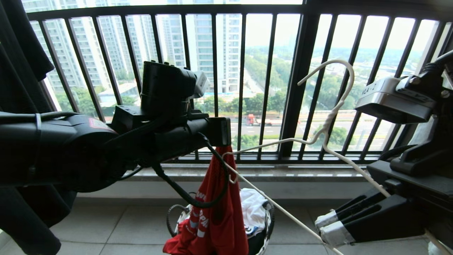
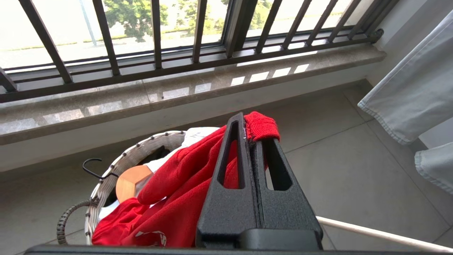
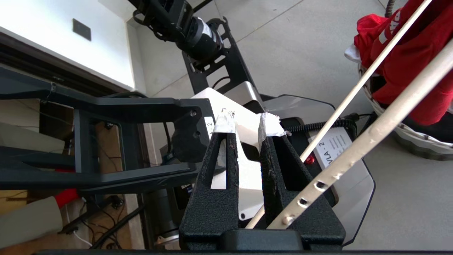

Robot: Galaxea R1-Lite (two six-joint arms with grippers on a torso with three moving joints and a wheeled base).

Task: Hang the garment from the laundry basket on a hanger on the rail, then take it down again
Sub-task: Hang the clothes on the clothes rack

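The red garment (image 1: 216, 212) hangs by its ribbed collar from my left gripper (image 1: 220, 141), which is shut on that collar (image 2: 262, 127). Its lower part trails into the laundry basket (image 1: 269, 219) on the floor below. My right gripper (image 1: 329, 228), at the lower right, is shut on the off-white wire hanger (image 1: 330, 123), whose shoulder wire runs deep between the taped fingers (image 3: 270, 124). The hanger is tilted, hook up, with its left end right beside the held collar. In the left wrist view the gripper (image 2: 249, 131) shows red cloth (image 2: 170, 184) draped over one finger. The rail is out of view.
The black barred window railing (image 1: 300, 88) and a stone sill (image 1: 283, 171) stand just behind. A dark garment (image 1: 21, 88) hangs at far left, pale grey cloth (image 2: 414, 88) at the right. The basket also holds a white T-shirt (image 1: 253, 209) and a wooden hanger (image 2: 132, 180).
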